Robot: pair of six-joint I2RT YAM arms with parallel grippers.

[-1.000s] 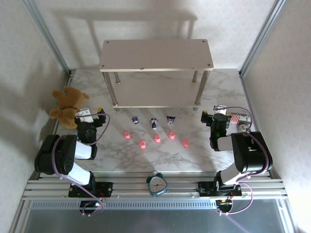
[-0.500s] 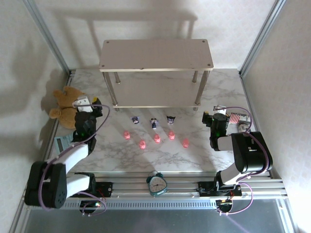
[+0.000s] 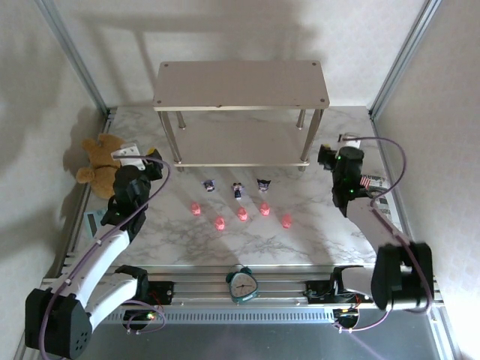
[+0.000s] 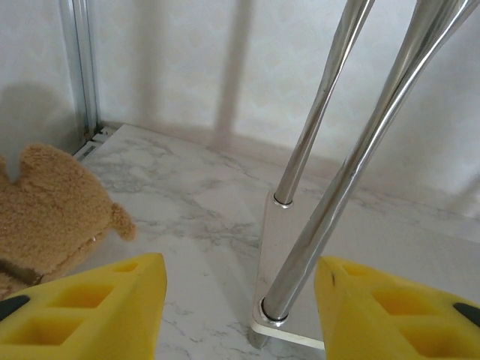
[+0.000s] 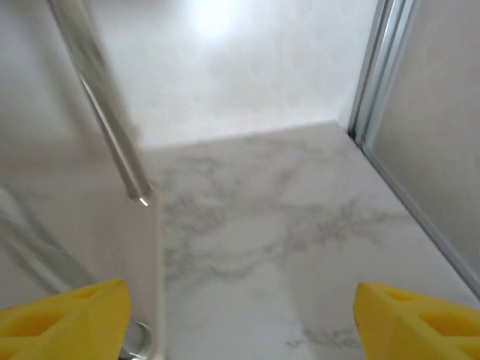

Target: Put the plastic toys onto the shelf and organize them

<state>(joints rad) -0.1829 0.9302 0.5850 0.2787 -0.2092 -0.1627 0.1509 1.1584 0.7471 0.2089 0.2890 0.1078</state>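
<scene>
Overhead and wrist views of the two-arm cell. The shelf, a two-tier rack on thin metal legs, stands at the far middle of the marble desk; both boards are bare. The plastic toys lie on the desk in front of it in two rows: three purple-and-white figurines nearer the shelf, and five pink pig figures nearer the arm bases.

The left end effector hangs near the shelf's front left leg, beside the teddy bear. In the left wrist view its yellow fingers stand moderately apart with nothing gripped, the leg seen beyond the gap. The toys lie to its right, well apart from it.

The right end effector hangs near the front right leg. In the right wrist view its jaws stand wide and empty. The toys lie to its left and nearer the bases, none touching it.

An alarm clock sits on the rail between the bases.
</scene>
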